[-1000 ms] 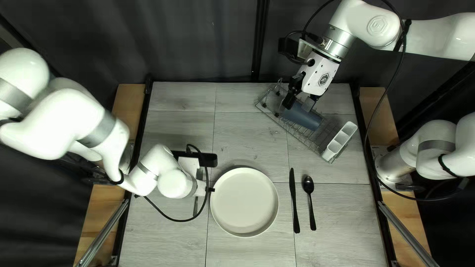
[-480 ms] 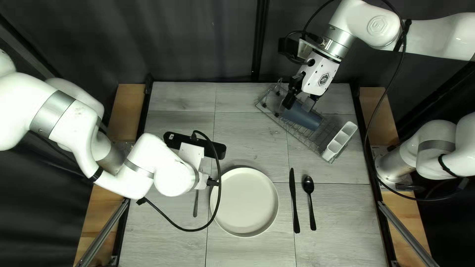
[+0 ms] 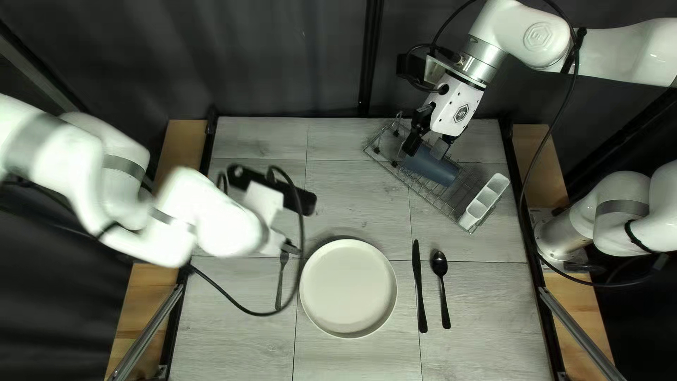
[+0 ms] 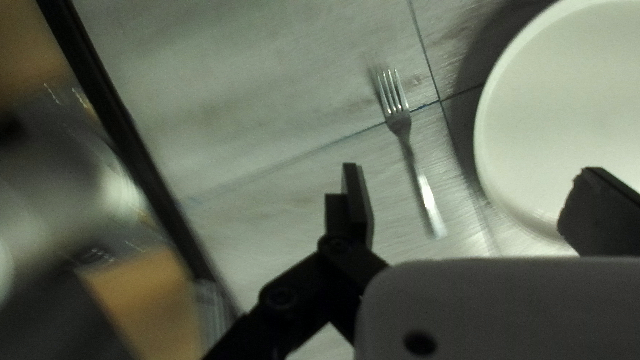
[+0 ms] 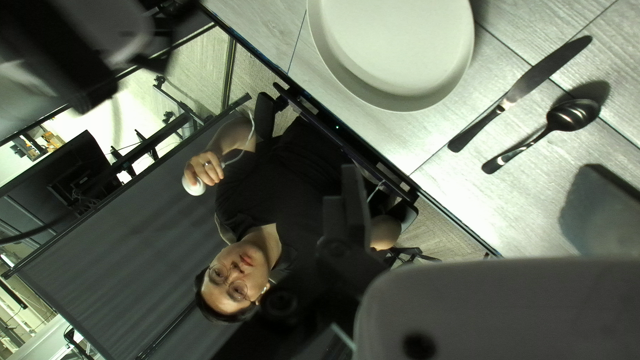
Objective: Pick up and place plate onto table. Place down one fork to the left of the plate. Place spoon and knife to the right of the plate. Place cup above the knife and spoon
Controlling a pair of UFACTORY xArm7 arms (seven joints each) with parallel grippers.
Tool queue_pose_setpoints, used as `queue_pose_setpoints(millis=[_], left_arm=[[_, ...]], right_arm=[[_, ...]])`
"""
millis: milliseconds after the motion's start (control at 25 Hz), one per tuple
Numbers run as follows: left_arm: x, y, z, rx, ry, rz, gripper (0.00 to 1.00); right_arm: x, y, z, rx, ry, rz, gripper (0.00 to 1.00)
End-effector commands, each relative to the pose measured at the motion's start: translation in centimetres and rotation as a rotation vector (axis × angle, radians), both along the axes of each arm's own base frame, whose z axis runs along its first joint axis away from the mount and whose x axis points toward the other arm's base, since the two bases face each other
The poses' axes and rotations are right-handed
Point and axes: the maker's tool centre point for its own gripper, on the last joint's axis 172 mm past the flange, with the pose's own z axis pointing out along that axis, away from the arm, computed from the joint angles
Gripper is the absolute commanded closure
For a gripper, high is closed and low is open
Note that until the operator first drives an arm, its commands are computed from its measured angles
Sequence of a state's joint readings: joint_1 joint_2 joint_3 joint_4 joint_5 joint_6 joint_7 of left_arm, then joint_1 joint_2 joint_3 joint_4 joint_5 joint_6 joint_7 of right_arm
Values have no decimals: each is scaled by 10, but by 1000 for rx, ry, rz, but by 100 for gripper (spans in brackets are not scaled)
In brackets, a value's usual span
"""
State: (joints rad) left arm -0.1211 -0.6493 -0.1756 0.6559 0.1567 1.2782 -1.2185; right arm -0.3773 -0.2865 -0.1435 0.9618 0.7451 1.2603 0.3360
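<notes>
In the top left view, my left gripper (image 3: 290,248) had just shifted off the fork (image 3: 279,283), so both tines and handle showed where half a second earlier only the handle did. The fork lay to the left of the plate (image 3: 348,288), which told me its placing was most likely done. To the plate's right I had the knife (image 3: 420,291), then the spoon (image 3: 442,282). The cup (image 3: 431,168) was the piece left over: it lay on its side in the wire rack (image 3: 424,195), beyond the plate and to its right, with my right gripper (image 3: 424,151) over it, unmoved.

In the left wrist view the fingers (image 4: 358,203) stood wide apart, holding nothing; the fork was ahead of them beside the plate, untouched.

In the right wrist view those fingers (image 5: 355,207) were wide too, with no cup visible between them. Past the table edge near the plate sat a person (image 5: 293,177). I judged the next move was to close on the cup, lift it clear of the wires and set it above the knife and spoon.
</notes>
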Motion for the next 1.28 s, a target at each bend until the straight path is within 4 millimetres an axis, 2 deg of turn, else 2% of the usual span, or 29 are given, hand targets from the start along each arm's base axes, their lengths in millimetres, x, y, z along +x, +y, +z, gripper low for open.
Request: queue_pose_setpoints(millis=[40,360,480,640,720,920,1160,1200,1280], left_arm=[[-16,7,8,-3,14,-89,0],[-16,7,8,-3,14,-89,0],[-36,24,34,-3,12,-143,0],[-71,51,83,-6,13,-343,0],[-77,53,91,-10,10,-392,0],[-77,53,91,-10,10,-392,0],[-77,53,91,-10,10,-392,0],[-77,53,91,-10,10,-392,0],[-77,53,91,-10,10,-392,0]], right_arm=[[0,0,0,0,0,0,0],[0,0,0,0,0,0,0],[0,0,0,0,0,0,0],[0,0,0,0,0,0,0],[0,0,0,0,0,0,0],[0,0,0,0,0,0,0],[-44,-30,7,-225,176,62,0],[-60,-41,5,-270,232,79,0],[-72,-43,5,-292,276,70,0]])
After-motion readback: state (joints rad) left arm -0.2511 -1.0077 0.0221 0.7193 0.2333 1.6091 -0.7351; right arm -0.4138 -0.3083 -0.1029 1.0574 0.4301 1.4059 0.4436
